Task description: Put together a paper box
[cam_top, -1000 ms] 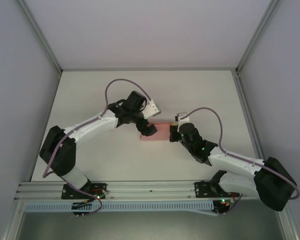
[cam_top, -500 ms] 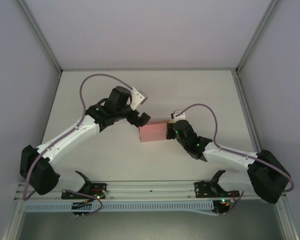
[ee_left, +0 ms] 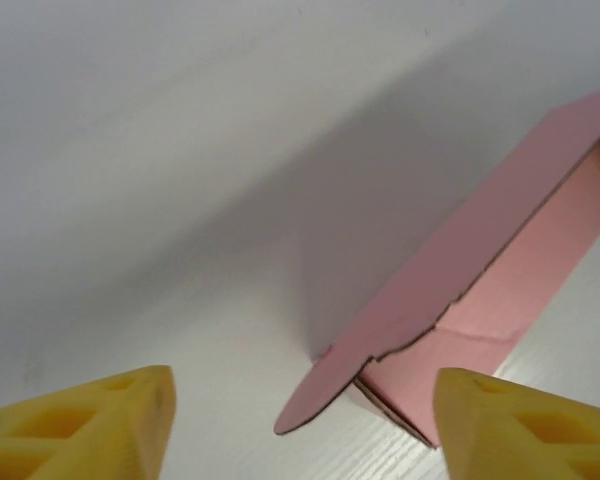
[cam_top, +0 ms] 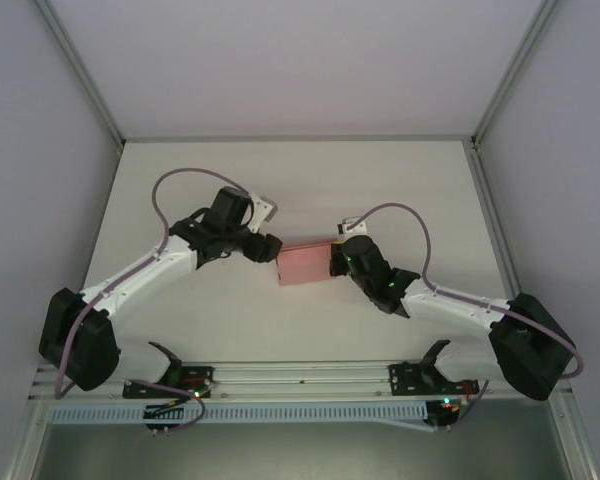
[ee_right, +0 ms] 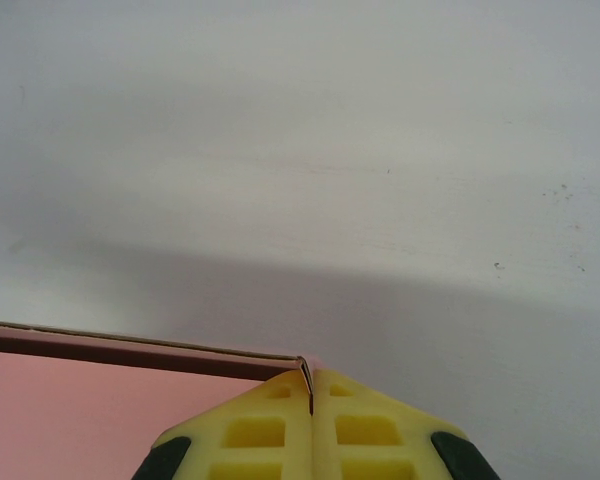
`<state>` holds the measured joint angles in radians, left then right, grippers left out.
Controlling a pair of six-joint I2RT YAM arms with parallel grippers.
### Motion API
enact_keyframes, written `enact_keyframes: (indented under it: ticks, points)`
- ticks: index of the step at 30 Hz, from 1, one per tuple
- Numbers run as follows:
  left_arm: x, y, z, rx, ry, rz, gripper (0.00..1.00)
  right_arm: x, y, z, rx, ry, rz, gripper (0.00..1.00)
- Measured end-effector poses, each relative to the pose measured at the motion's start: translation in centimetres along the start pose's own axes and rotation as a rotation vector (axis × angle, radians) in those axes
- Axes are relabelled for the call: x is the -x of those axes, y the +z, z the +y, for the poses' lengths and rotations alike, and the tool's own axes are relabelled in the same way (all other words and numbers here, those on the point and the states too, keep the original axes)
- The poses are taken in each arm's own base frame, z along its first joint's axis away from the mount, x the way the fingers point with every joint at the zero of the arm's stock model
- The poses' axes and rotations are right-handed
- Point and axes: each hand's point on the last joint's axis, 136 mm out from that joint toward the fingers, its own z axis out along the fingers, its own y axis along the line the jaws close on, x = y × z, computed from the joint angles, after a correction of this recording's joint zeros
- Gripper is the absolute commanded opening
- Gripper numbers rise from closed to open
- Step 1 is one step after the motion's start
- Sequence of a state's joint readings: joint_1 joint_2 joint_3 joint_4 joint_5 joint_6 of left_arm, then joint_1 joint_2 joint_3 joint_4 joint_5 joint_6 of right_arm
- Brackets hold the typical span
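Observation:
The pale pink paper box point(cam_top: 303, 263) lies at the middle of the white table, partly folded, with one wall raised. My right gripper point(cam_top: 337, 260) is shut on the box's right end wall; in the right wrist view the thin card edge point(ee_right: 304, 372) is pinched between the yellow fingers point(ee_right: 270, 425). My left gripper point(cam_top: 269, 246) stands open just left of the box's far left corner. In the left wrist view its yellow fingertips point(ee_left: 100, 420) spread wide, and the box's rounded flap point(ee_left: 325, 392) and raised wall point(ee_left: 480, 240) lie between and beyond them, untouched.
A white table point(cam_top: 180, 310) is fenced by grey walls and an aluminium frame point(cam_top: 90, 90). The arm bases sit on a rail point(cam_top: 300, 378) at the near edge. Purple cables loop above both wrists.
The left arm has drawn back to the left, its gripper still open beside the box. The right gripper has shifted slightly left, still holding the box end.

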<state>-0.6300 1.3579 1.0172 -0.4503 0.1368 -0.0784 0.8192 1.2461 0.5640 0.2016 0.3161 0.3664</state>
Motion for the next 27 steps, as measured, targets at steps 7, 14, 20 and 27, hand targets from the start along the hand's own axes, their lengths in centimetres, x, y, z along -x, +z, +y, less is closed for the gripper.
enact_keyframes:
  ticks: [7,14,20,27]
  points:
    - [-0.7,1.2,-0.5,-0.038,0.000,0.025,0.34,0.0,0.0,0.1,0.004,-0.001,0.005,0.03]
    - [-1.3,2.1,-0.8,-0.067,0.003,0.054,0.12,-0.1,-0.1,0.1,0.004,-0.001,0.008,0.03]
    - [-1.2,2.1,-1.3,-0.091,-0.002,0.049,0.00,-0.1,-0.2,0.2,0.010,-0.005,0.011,0.02]
    - [-1.2,2.1,-1.5,-0.085,-0.109,0.065,0.00,-0.5,-0.7,0.5,-0.042,-0.028,-0.006,0.00]
